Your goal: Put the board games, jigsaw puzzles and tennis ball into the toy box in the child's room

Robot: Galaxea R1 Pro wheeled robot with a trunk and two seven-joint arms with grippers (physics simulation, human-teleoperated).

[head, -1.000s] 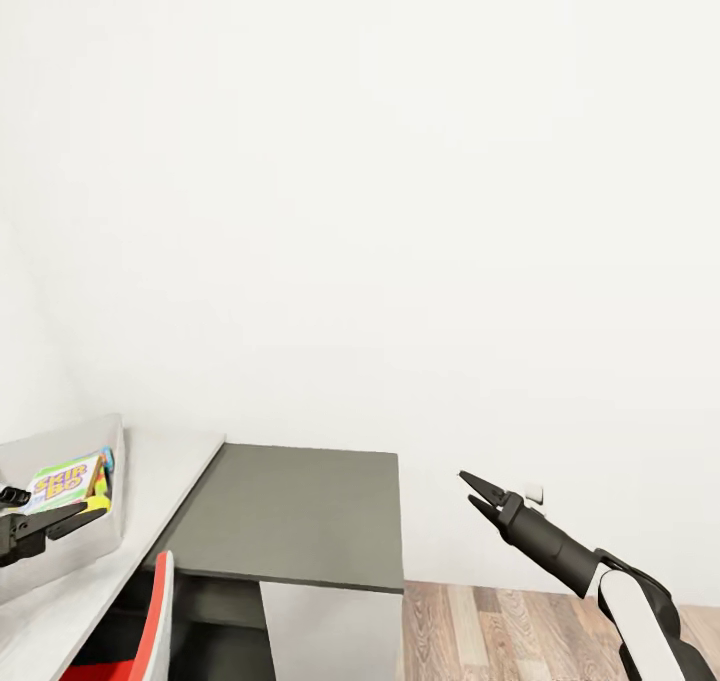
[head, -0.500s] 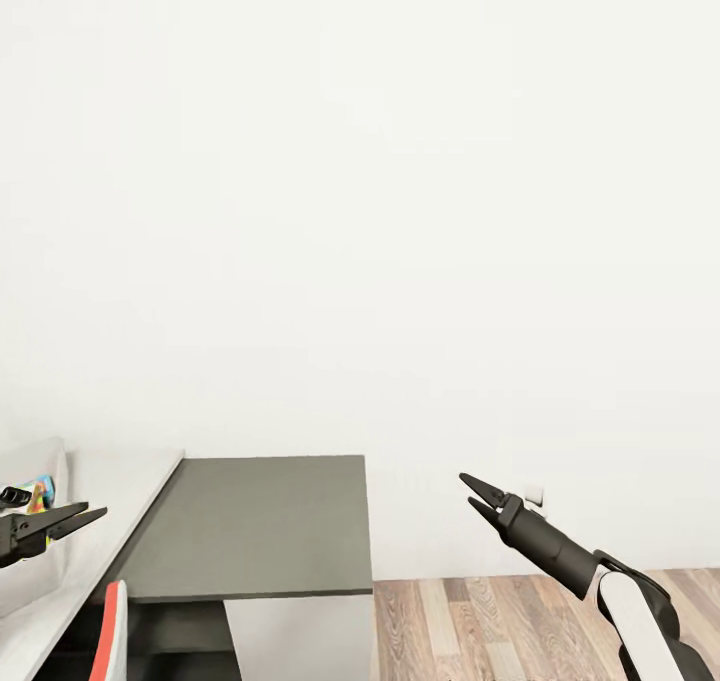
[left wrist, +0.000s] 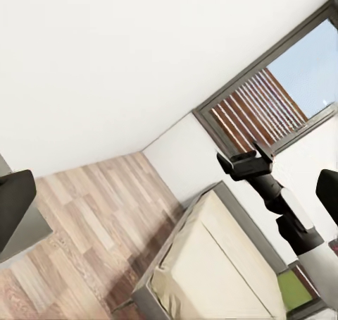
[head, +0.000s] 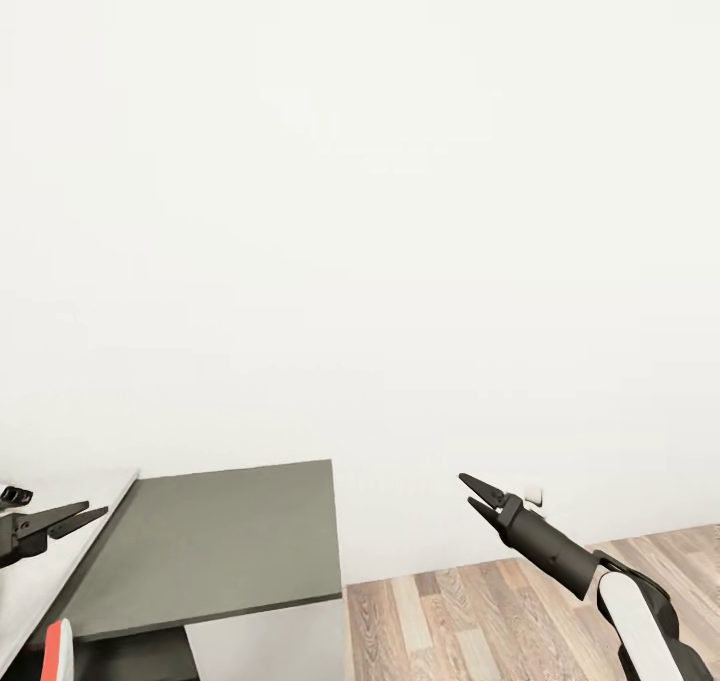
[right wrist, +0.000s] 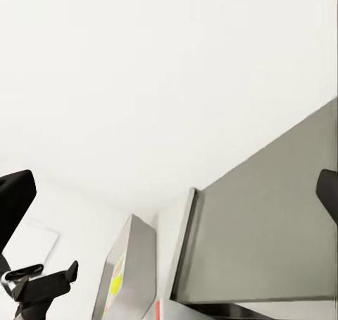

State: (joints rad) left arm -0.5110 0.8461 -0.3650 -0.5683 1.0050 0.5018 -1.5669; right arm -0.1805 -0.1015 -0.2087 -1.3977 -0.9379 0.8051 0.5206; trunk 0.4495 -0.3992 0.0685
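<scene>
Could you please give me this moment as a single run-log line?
phase: in transit | left gripper: open, empty | right gripper: open, empty | ahead: dark grey cabinet, white wall | toy box: beside cabinet

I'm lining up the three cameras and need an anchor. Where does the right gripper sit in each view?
Head view: the right gripper is lower right of centre, open, against the white wall.
Left wrist view: seen from close by, right of centre, in front of the wall.
Right wrist view: its own dark fingers sit at the two side edges.
Shared landmark: the dark grey cabinet, also in the right wrist view.
</scene>
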